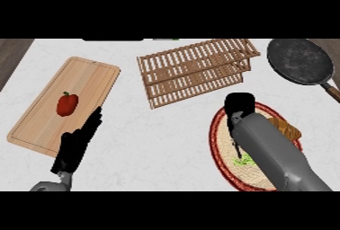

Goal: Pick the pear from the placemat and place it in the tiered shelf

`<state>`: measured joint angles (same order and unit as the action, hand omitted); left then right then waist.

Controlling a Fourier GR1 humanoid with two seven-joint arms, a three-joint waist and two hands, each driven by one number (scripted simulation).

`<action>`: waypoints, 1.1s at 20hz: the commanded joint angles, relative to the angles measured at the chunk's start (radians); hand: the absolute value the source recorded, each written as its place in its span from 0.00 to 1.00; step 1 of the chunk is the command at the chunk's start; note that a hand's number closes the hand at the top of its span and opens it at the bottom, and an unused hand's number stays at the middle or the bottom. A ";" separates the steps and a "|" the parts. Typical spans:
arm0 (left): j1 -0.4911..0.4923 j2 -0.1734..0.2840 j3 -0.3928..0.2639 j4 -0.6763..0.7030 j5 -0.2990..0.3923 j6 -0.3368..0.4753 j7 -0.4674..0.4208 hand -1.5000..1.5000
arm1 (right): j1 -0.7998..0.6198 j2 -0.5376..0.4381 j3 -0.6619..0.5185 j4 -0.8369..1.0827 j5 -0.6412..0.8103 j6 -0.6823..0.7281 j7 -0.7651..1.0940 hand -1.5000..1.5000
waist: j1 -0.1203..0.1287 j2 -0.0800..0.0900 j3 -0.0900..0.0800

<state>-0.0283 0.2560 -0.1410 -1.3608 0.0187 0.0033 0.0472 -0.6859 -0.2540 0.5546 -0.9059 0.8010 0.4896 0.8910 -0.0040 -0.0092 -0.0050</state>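
White marbled table [166, 143] carries a wooden shelf [196, 69] at upper centre; left hand [76, 143] rests spread at lower left, right hand [239, 105], fingers unreadable, over the placemat [222, 148].

White counter [172, 143], wooden tiered shelf [196, 69] upper centre, black pan [300, 60] upper right, red pepper [67, 104] on cutting board [40, 130] at left, left hand [76, 143] open lower left, right hand [239, 105] above round red-rimmed placemat [222, 152] — fingers hidden — green printed grass [246, 159] peeking beside the forearm.

Steep head view down onto counter [172, 134]
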 commanded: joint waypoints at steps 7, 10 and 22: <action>0.070 0.005 0.020 -0.022 0.000 0.020 -0.002 0.50 | 0.195 -0.168 -0.137 -0.538 -0.117 -0.267 -0.291 1.00 | -0.060 -0.015 0.005; 0.041 0.027 0.055 -0.016 0.019 0.004 -0.011 0.50 | 0.264 -0.291 -0.212 -0.724 -0.137 -0.266 -0.298 1.00 | -0.064 -0.011 0.004; -0.001 0.002 0.024 -0.007 -0.023 -0.005 0.015 0.50 | 0.182 -0.304 -0.557 -1.105 -0.334 -0.230 -0.127 1.00 | -0.004 0.006 0.005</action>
<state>0.0026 0.2486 -0.1285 -1.3720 0.0025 0.0068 0.0399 -0.4614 -0.5579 0.0828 -1.9263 0.5235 0.2251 0.7032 -0.0250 -0.0079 -0.0004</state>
